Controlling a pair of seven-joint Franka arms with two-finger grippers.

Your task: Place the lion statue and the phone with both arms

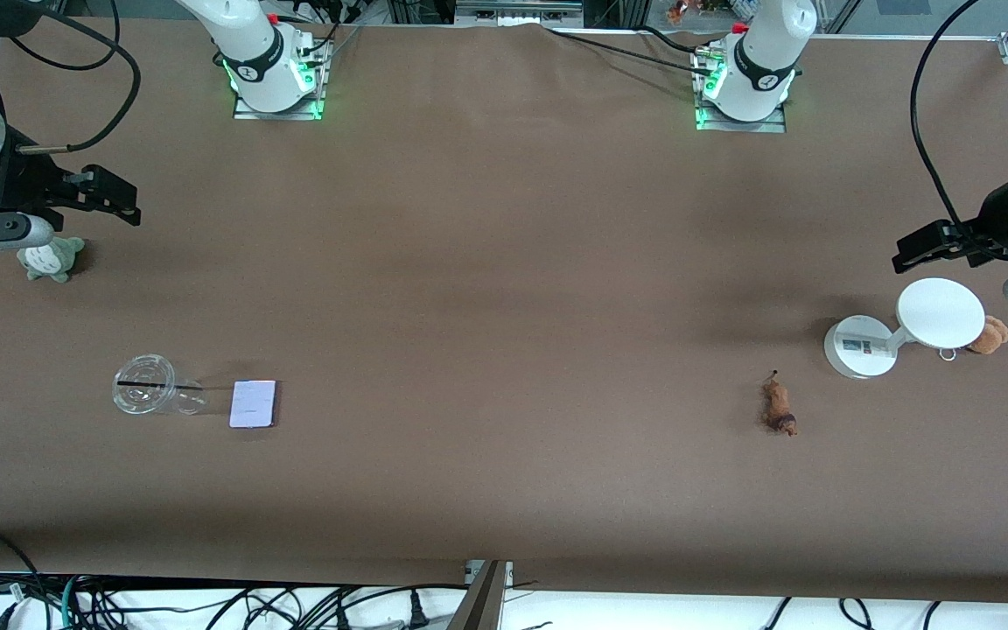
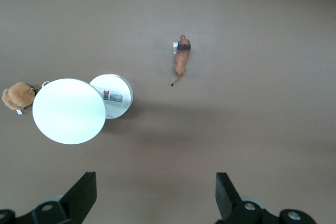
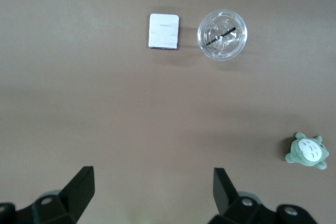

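Note:
The lion statue, a small orange-brown figurine, lies on the brown table toward the left arm's end; it also shows in the left wrist view. The phone, a pale flat rectangle, lies toward the right arm's end and shows in the right wrist view. My left gripper is open and empty, up over the table beside the white stand. My right gripper is open and empty, up over the table beside the grey-green plush.
A white round-disc stand and a brown plush with a metal ring sit near the lion statue. A clear plastic cup lies beside the phone. A grey-green plush sits farther from the front camera than the cup.

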